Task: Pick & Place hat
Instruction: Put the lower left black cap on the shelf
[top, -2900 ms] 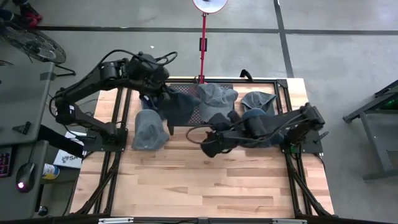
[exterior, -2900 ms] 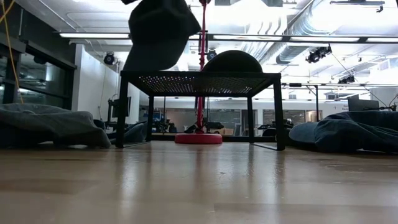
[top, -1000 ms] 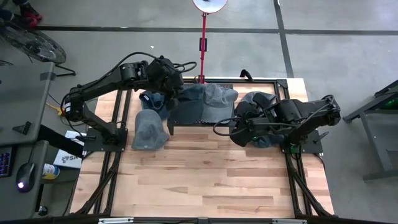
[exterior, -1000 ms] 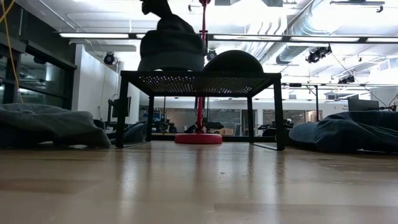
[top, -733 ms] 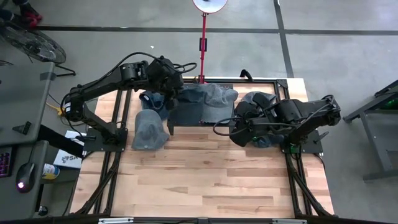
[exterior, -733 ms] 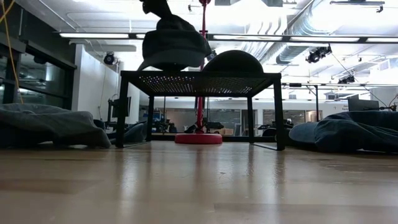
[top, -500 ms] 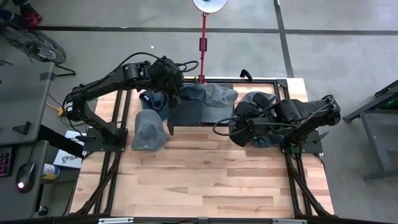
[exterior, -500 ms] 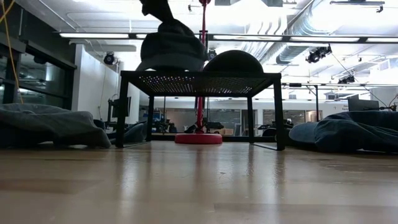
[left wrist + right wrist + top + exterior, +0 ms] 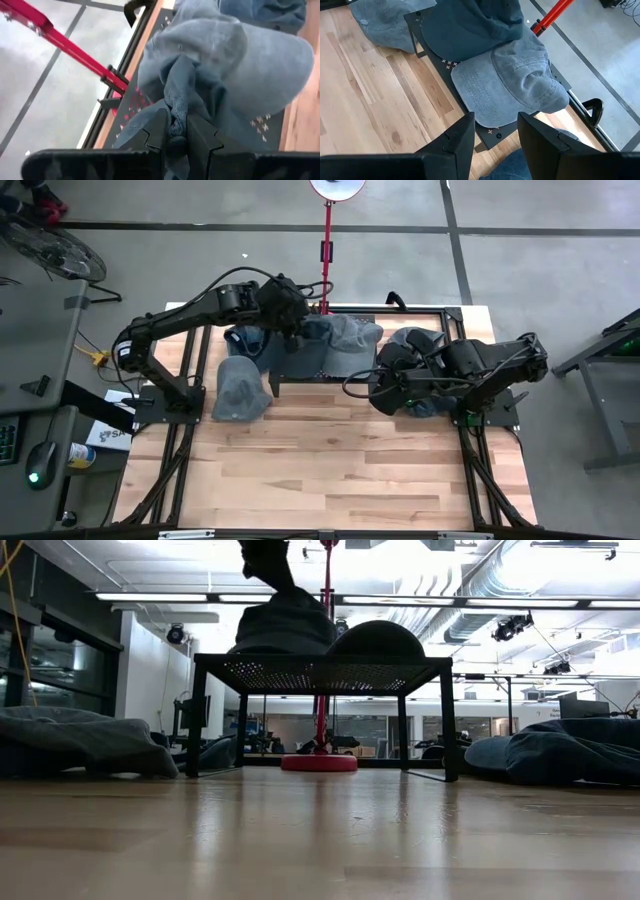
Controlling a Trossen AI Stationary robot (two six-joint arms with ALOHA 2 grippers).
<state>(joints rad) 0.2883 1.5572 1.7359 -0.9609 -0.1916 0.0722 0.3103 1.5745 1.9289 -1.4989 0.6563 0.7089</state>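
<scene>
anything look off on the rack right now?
Slightly. The dark hat pinched by the left pincer sits bunched on the black mesh rack, overlapping the lighter cap rather than lying flat beside it. The right pincer hangs open, empty.

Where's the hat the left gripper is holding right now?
The hat sits on the left part of the black mesh stand at the table's far edge, pinched by the left gripper, beside another cap.

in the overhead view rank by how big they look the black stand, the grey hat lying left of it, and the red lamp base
1. Black stand, largest though mostly covered by hats.
2. Grey hat on the wood.
3. Red lamp base: hidden overhead; only its red pole shows, so unranked.
</scene>
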